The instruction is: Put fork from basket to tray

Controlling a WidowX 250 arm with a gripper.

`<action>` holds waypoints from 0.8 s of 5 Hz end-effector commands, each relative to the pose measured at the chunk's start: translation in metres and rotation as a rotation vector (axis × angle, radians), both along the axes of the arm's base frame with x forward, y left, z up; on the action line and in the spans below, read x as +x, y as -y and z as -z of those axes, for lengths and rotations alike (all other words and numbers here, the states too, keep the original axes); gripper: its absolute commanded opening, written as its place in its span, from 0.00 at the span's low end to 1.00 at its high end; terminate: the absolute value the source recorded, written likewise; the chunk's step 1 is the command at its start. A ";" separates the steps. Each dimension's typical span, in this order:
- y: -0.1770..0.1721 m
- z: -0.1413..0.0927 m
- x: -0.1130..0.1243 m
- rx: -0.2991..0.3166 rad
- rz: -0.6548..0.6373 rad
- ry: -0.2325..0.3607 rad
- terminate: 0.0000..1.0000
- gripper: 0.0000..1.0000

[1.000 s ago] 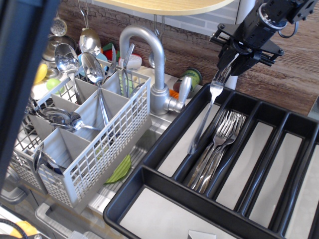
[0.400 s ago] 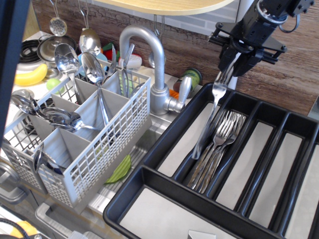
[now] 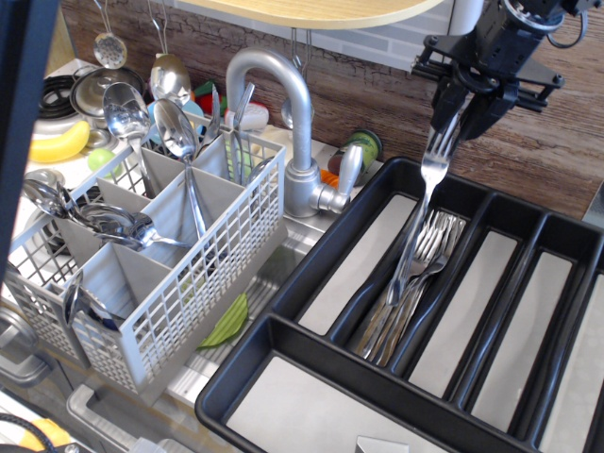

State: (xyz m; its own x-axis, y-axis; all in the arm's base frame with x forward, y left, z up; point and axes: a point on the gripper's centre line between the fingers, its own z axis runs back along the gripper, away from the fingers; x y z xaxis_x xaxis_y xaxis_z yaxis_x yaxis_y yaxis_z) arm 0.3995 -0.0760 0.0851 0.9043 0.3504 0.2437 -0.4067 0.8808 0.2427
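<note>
My black gripper (image 3: 460, 111) is at the top right, shut on the tines end of a silver fork (image 3: 418, 222). The fork hangs handle-down over the black tray (image 3: 311, 255). Its handle tip is low in the second long compartment, against the bunch of matching forks (image 3: 408, 294) lying there. The light grey lattice basket (image 3: 203, 260) stands at the left, apart from the gripper, with several silver spoons (image 3: 176, 130) upright in its compartments.
A chrome faucet (image 3: 283, 104) arches between basket and tray. A banana (image 3: 58, 147), pots and hanging utensils are at the back left. A brown wood-look wall is behind. A dark post (image 3: 24, 113) blocks the left edge of the view.
My gripper has moved right with the fork. The fork has shifted slightly right over the tray, closer to where the other forks lie. The dark post at left has shifted aside.
</note>
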 end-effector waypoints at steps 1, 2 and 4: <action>0.002 0.006 -0.005 -0.007 0.044 0.102 0.00 0.00; 0.004 0.019 -0.009 -0.024 0.047 0.124 0.00 0.00; 0.004 0.019 -0.009 -0.024 0.047 0.124 1.00 1.00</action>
